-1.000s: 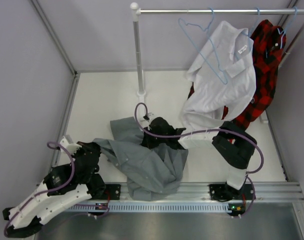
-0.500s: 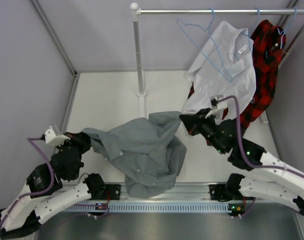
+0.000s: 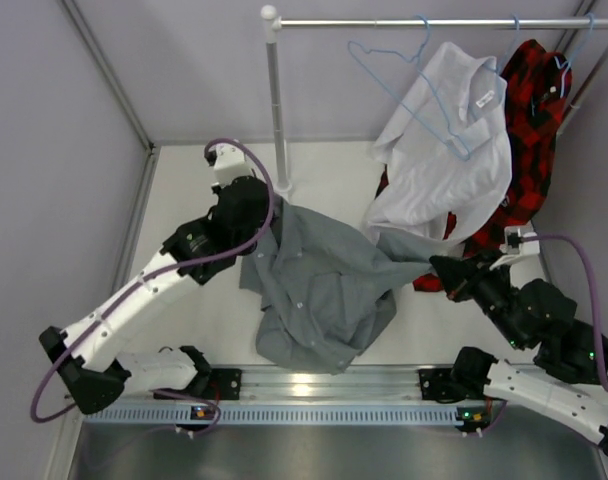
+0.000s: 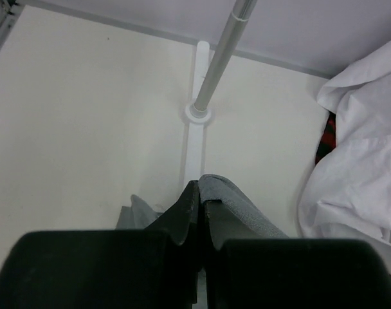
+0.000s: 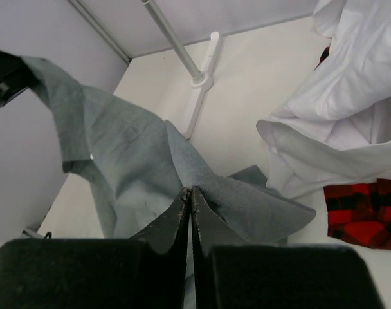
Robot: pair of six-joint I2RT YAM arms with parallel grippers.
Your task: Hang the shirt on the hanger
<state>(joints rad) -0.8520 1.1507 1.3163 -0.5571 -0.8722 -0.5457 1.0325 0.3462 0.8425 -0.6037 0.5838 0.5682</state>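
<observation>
The grey shirt (image 3: 324,285) hangs spread between my two grippers above the table, its lower part bunched near the front rail. By the rack pole, my left gripper (image 3: 268,207) is shut on the shirt's upper left edge; a fold of grey cloth (image 4: 237,203) lies over its jaws (image 4: 202,193). To the right, my right gripper (image 3: 436,266) is shut on the shirt's other edge (image 5: 247,193), the cloth pinched at its tips (image 5: 190,191). The light-blue hanger (image 3: 408,98) hangs bare on the rail at the back, above and beyond the shirt.
A white shirt (image 3: 446,160) and a red-and-black plaid shirt (image 3: 529,130) hang on the rail at the back right, close to my right gripper. The rack's upright pole (image 3: 277,110) stands just behind my left gripper. Grey walls close in both sides.
My left arm swung from the near left corner up to the pole, lifting the shirt's edge. My right arm drew back to the right, pulling the shirt open between the grippers.
</observation>
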